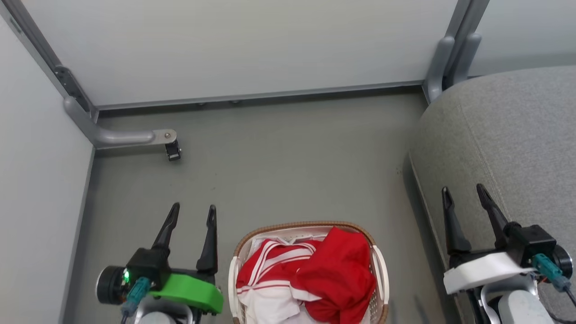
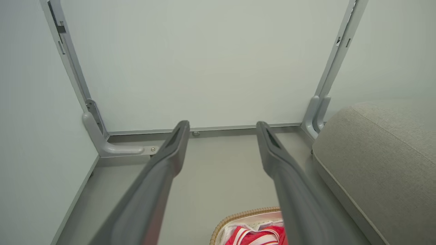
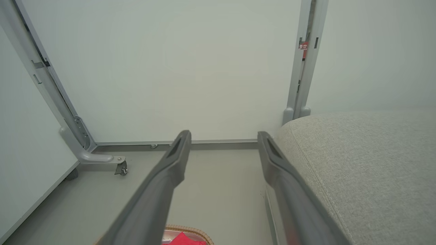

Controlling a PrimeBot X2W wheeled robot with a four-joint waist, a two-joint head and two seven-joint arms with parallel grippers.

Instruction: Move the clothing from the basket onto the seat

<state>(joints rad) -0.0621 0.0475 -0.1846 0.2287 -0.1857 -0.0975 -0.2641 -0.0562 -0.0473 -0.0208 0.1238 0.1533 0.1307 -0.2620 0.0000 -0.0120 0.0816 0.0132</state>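
Clothing [image 1: 333,265] in basket [image 1: 288,226], 6 o'clock; seat [image 1: 508,135], 3 o'clock; left gripper [image 1: 193,207], right gripper [image 1: 463,189] spread, empty; advise pinching top fold deep.

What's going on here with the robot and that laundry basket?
A two-armed robot is set to move the red clothing from the basket on the floor to the grey seat at its right. Both garments lie in the basket. The left end effector and right end effector are open and empty, either side of the basket.
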